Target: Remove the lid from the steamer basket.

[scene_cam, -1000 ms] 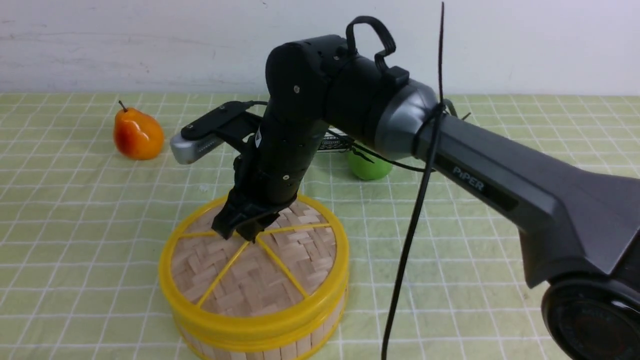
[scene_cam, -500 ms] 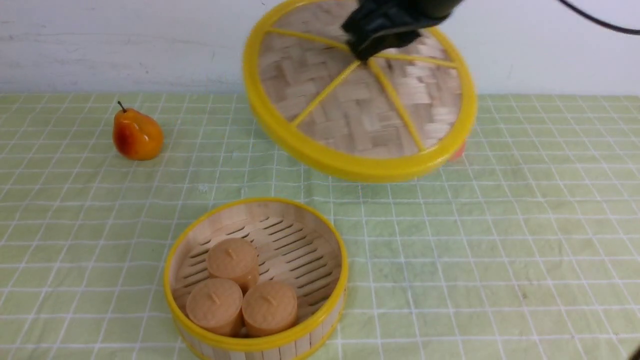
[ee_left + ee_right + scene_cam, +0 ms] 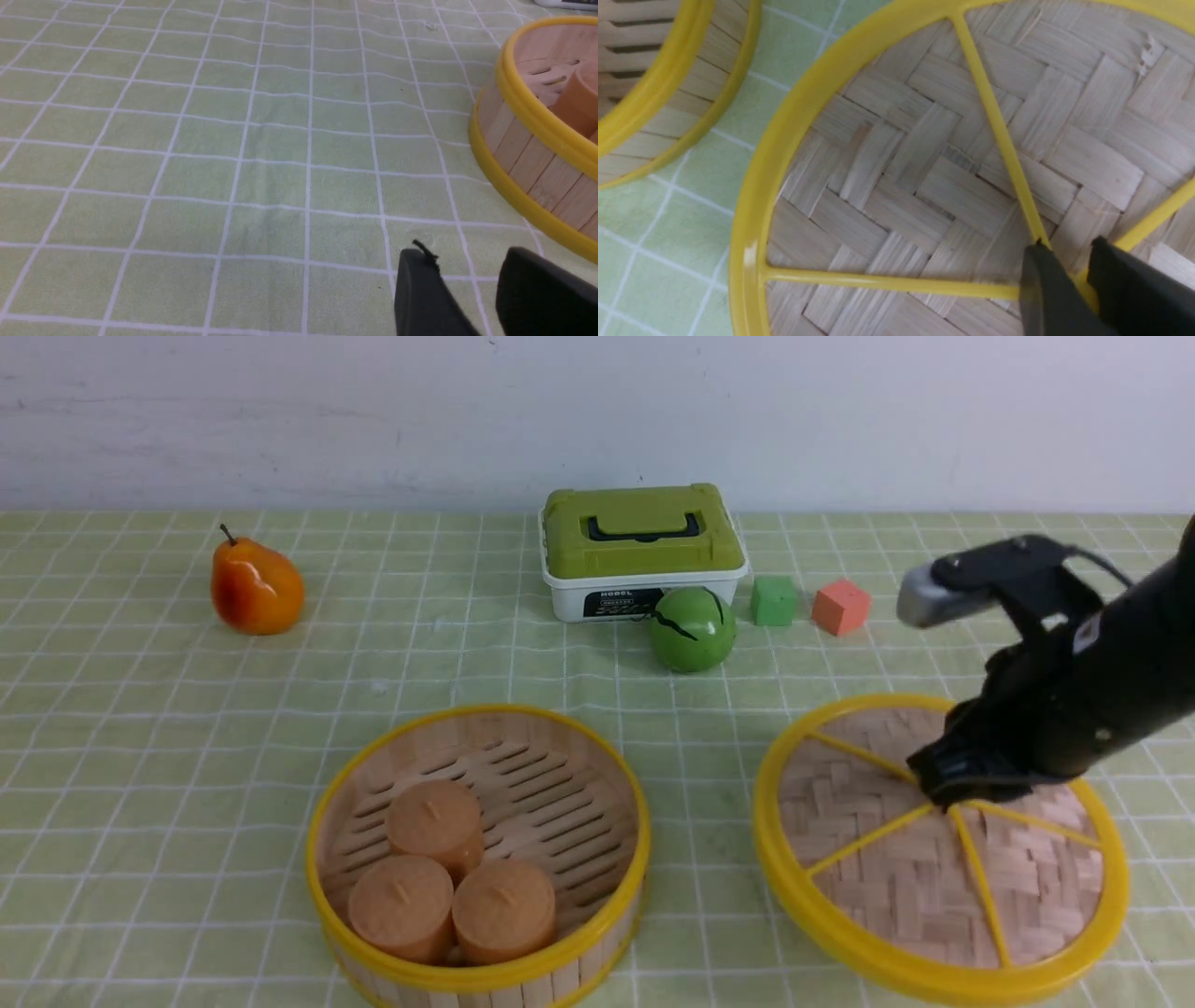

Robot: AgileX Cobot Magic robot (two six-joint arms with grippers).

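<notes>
Pinching the small yellow hub, the right gripper (image 3: pixel 945 791) is clamped on the lid (image 3: pixel 896 877). This woven bamboo disc with a thick yellow rim is held just above the checked cloth (image 3: pixel 140 756), right of the slat-walled steamer basket (image 3: pixel 478 711) and apart from it.

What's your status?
Right gripper shut on lid hub. Left gripper empty, slightly open. Steamer basket uncovered, lid low beside it. Nothing blocking.

Front view: raised, central, facing forward and down over the checked tablecloth (image 3: pixel 187 756) to the white wall (image 3: pixel 373 411); wide field, steamer basket (image 3: pixel 551 803) nearest, lid (image 3: pixel 896 887) at its 3 o'clock. Left wrist view: low, close, skimming the tablecloth beside the basket's side. Right wrist view: very close, steeply down on the lid. All three share the basket.
</notes>
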